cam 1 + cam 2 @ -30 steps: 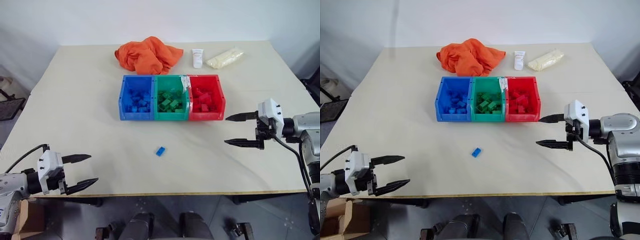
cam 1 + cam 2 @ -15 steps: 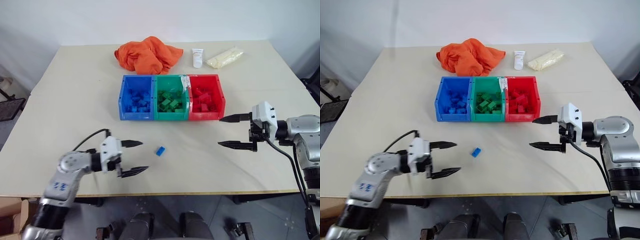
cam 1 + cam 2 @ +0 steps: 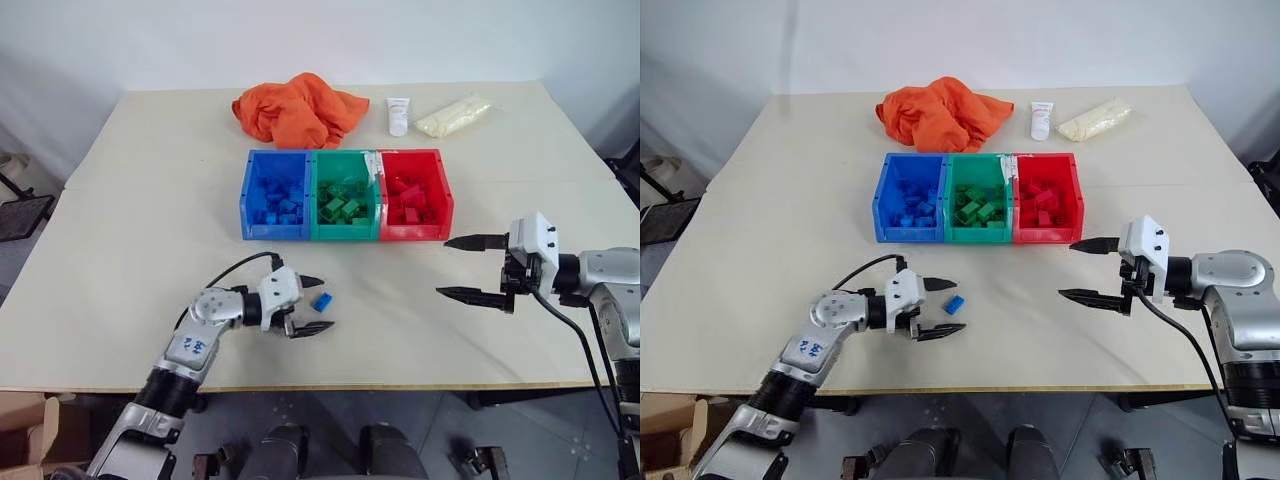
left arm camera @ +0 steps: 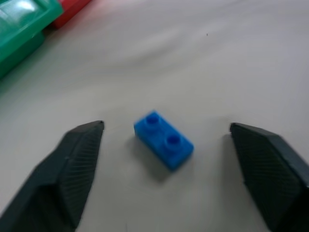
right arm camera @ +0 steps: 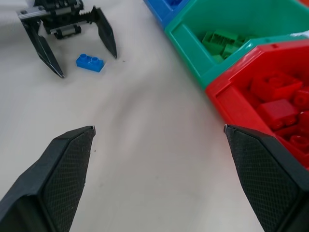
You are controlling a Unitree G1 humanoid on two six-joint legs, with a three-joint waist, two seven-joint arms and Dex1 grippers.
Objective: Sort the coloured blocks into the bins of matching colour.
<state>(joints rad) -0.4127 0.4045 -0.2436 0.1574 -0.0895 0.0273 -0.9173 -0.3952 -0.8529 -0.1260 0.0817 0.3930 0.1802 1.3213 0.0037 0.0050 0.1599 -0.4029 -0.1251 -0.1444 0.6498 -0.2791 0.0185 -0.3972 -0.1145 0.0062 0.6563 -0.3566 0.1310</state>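
Left gripper (image 3: 316, 305) lay low over the bench (image 3: 150, 230) at lower centre, its fingers (image 4: 72, 164) wide, straddling without touching one blue block (image 3: 321, 301). Right gripper (image 3: 462, 268) hovered at right, fingers (image 5: 63, 174) wide, empty. Three joined bins (image 3: 345, 195), blue, green, red, stood at centre, each holding matching blocks.

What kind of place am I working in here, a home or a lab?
Likely a lab or test room: a plain table against a bare white wall, with joined bins holding sorted blocks.
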